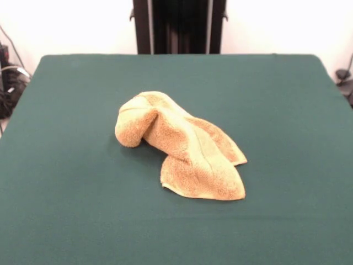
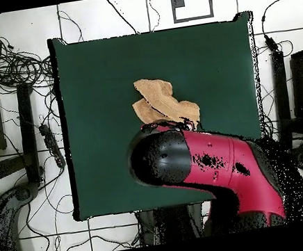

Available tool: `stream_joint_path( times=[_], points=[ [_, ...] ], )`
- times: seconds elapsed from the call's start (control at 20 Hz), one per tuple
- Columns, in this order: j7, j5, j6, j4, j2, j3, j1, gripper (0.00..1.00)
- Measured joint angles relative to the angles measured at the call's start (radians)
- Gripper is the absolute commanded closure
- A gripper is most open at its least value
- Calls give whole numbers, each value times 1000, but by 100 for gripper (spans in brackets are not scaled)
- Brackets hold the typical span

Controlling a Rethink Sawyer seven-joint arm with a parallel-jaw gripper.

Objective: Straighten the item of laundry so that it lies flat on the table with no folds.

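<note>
From the near side, the first thing in front of me is a wide stretch of the dark green surface point(image 1: 66, 221), bare cloth right up to the towel. The towel point(image 1: 182, 149) sits roughly in the middle of it, well apart from every edge, and it is far from flat. Its nearest part is a fanned-out flap lying down on the cloth, with a hemmed edge curving along the front. Behind that the fabric climbs into a thick ridge, doubled over itself in several layers, and at the far left end it rolls into a rounded, tucked-in lump. I cannot make out a label from here.

Beyond the towel the surface runs clear to its far edge, where the black pedestal point(image 1: 179, 25) stands against the pale wall.

Looking from above, the red and black arm point(image 2: 210, 171) reaches over the surface, its bulky black head hanging close to the side of the towel nearest the base and covering part of it. The tool itself is hidden beneath that head, so I cannot tell whether it is wide or narrow.

My reading is that the straightening is at an early stage: nothing is spread yet, and the job in hand is choosing a hold. The next move, I would guess, calls for pinching one free corner of the low flap, taking only the top layer, and drawing it outward away from the rolled lump so the folds open rather than drag along as one bundle.
</note>
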Motion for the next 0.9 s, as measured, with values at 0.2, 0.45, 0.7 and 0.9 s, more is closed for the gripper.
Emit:
stream_joint_path(
  times=[0.2, 0.45, 0.7, 0.9],
  points=[
    [0, 0, -22, 1, 0, 7, 1, 0],
    [0, -2, -40, 0, 2, 19, 2, 0],
    [0, -7, -58, -1, 23, 19, 13, 0],
    [0, -17, -58, -23, 79, 20, 34, 0]
  ],
)
